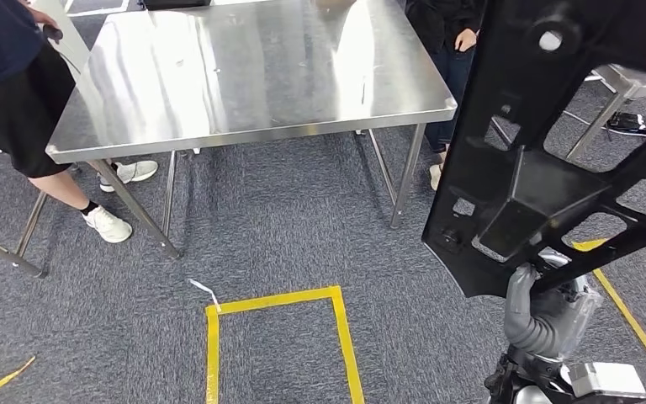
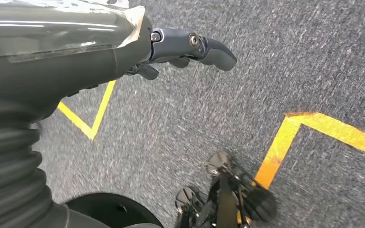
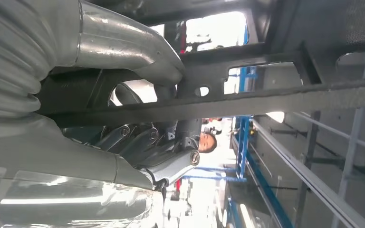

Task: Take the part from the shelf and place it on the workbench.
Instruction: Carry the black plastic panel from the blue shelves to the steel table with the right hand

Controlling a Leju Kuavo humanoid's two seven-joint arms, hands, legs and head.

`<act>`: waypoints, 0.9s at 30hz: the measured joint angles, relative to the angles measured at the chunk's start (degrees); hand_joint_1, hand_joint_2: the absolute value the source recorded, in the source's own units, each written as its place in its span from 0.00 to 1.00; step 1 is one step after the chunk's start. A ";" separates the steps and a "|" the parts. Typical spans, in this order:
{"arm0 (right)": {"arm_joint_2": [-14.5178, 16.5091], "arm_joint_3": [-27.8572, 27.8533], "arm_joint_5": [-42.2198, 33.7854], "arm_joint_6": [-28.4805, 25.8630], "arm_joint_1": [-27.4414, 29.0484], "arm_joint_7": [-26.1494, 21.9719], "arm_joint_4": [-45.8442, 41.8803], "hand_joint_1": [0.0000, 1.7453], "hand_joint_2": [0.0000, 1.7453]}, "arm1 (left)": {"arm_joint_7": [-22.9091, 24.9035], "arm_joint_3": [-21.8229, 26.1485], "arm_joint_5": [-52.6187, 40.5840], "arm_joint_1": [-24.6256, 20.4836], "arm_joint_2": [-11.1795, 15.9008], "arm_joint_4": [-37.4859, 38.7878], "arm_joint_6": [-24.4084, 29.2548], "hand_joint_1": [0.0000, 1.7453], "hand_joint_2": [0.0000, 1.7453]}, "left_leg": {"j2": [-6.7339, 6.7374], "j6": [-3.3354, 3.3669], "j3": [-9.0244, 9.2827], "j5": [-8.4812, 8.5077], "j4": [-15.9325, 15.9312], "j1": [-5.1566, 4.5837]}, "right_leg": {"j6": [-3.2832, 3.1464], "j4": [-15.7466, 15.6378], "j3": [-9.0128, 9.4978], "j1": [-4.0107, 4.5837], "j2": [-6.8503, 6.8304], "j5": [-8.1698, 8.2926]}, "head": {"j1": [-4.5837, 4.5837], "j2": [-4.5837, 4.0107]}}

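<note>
Black plastic part [image 1: 547, 143]: carried in the air at the right, off the workbench's [image 1: 244, 76] front right corner and not yet over its top. Long axis tilted, running from low near the right hand [image 1: 542, 311] up and away. Workbench ahead and to the left of the part; carpet and a yellow tape square [image 1: 277, 341] between. Right hand under the part's lower end, thumb and fingers [image 3: 138, 142] wrapped around a rib of the frame, arm raised. Left hand [image 2: 185, 47] hanging over the carpet, holding nothing, fingers loosely bent. Next move, by judgement: forward and leftward, then down flat. People [image 1: 8, 84] at the far left and far right corners.
</note>
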 joint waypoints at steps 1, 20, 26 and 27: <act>0.03 0.10 0.00 0.01 0.01 0.00 0.01 1.00 1.00 | -0.02 -0.01 -0.04 -0.10 -0.02 0.00 0.00 0.00 1.00 | 1.33 -0.24 -1.94 -1.75 3.78 0.05 | -0.36 0.00 0.17 0.11 -0.64 -0.19 | -0.17 0.00; -0.15 0.24 -0.03 -0.14 0.83 0.02 0.16 1.00 1.00 | -0.59 -0.31 -0.40 -0.24 -0.32 0.00 -0.04 0.00 1.00 | -0.37 2.50 2.31 2.96 -4.82 0.03 | 1.60 15.63 -6.43 1.02 -0.35 -7.39 | 0.25 0.00; -0.38 0.23 0.46 -0.33 0.83 -0.09 0.20 1.00 1.00 | -0.59 -0.38 -0.45 -0.09 -0.33 0.00 -0.12 0.00 1.00 | -2.10 1.98 2.62 2.36 -4.38 -0.46 | 1.78 -0.02 -0.12 1.01 0.26 -0.09 | 0.25 0.00; -0.39 0.22 0.47 -0.36 0.82 -0.10 0.20 1.00 1.00 | -0.61 -0.39 -0.44 -0.06 -0.32 0.00 -0.16 0.00 1.00 | -1.99 2.15 2.61 2.34 -4.37 -0.45 | 1.58 -0.06 -0.04 1.00 0.31 0.01 | 0.21 0.00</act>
